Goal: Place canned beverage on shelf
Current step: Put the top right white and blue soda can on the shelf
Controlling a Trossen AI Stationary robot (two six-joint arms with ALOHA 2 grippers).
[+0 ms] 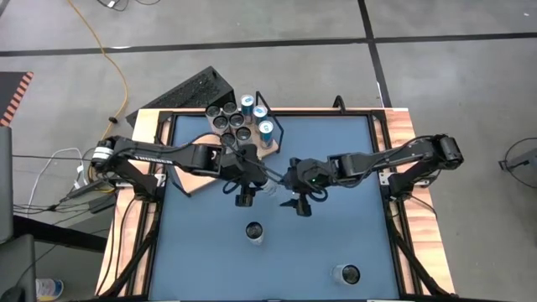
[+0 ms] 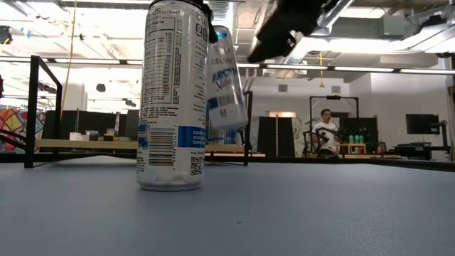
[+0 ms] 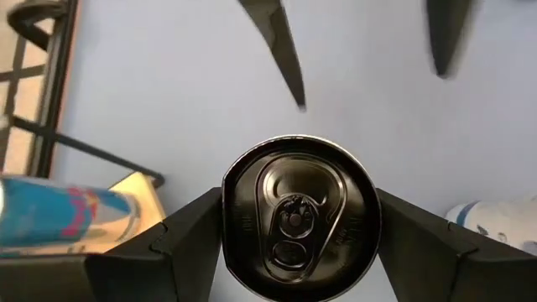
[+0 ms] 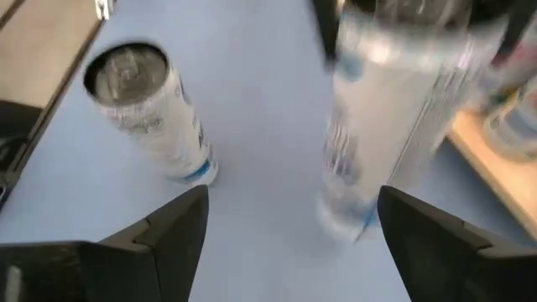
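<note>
While several cans stand on the shelf (image 1: 180, 172), the left gripper (image 1: 244, 196) grasps another can (image 3: 299, 220); right gripper (image 1: 299, 204) released; two remain.

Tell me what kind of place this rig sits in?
Probably a robotics lab or open workshop: bare concrete floor with a loose yellow cable, exposed ceiling ducts and lights, and a person seated at a workstation beyond the blue table.
</note>
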